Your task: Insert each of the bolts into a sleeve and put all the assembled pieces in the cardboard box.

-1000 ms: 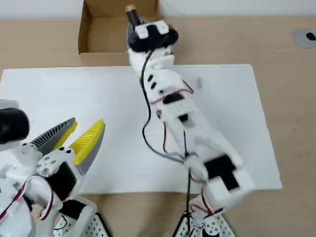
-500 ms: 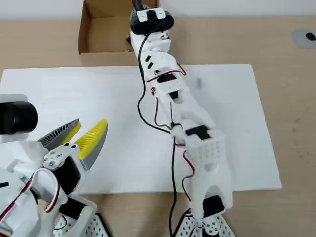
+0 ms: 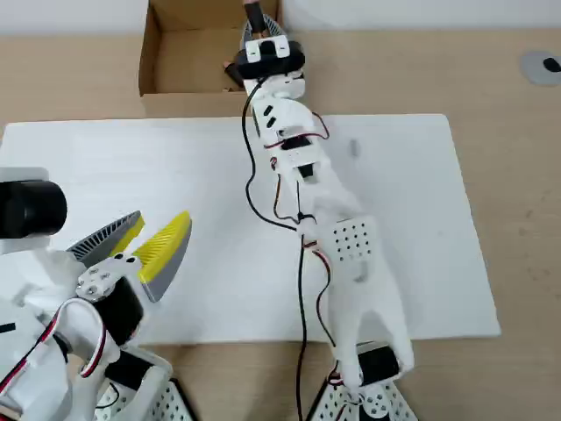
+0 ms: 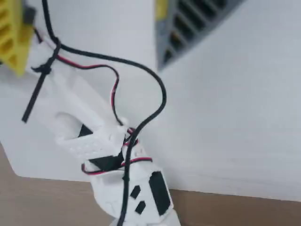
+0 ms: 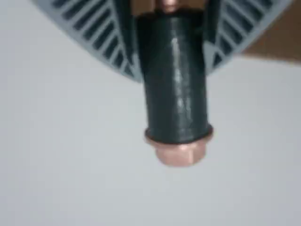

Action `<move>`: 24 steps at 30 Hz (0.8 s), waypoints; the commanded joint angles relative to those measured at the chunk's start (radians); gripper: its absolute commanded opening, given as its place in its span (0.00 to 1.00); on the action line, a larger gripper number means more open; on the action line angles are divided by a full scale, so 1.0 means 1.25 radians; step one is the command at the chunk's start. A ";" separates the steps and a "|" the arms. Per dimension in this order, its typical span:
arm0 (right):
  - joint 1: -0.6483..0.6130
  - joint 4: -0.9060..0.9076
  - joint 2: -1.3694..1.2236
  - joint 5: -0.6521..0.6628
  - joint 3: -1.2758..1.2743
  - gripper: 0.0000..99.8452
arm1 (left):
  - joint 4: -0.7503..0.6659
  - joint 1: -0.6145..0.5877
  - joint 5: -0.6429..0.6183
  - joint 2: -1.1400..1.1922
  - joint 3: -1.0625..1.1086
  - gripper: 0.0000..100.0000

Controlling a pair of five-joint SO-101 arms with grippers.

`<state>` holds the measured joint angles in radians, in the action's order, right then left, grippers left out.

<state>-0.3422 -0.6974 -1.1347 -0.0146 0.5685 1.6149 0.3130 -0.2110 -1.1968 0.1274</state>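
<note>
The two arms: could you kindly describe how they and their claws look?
Both arms are white with black motor blocks. The left arm carries red wires; the left claw has one yellow ribbed finger and one grey. The right arm has a dotted panel, with black and red cables running loose alongside; the right claw has grey ribbed fingers.

My right arm [image 3: 337,237] stretches nearly straight out from its base, wrist [image 3: 272,54] pitched forward at full reach, the grey fingers [image 5: 99,37] of its gripper [image 5: 171,61] pressed on either side of a dark sleeve [image 5: 176,94]. My left arm [image 3: 79,333] sits folded close to its own base, its gripper [image 3: 159,219] aimed forward with yellow and grey fingers spread apart.
</note>
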 commanded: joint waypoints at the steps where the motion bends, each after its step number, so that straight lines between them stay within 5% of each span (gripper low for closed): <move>1: 0.014 -0.027 0.002 0.010 0.079 0.01 | 0.000 -0.007 -0.001 0.012 0.000 0.20; 10: 0.017 -0.018 -0.085 0.012 0.148 0.01 | -0.016 -0.007 -0.001 0.012 0.068 0.20; 24: 0.034 0.149 -0.316 0.011 0.516 0.01 | -0.032 -0.007 -0.026 0.012 0.015 0.20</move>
<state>-0.3145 -0.5301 -1.5213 -0.0100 1.0886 1.5934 0.3130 -0.2371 -1.1937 0.1826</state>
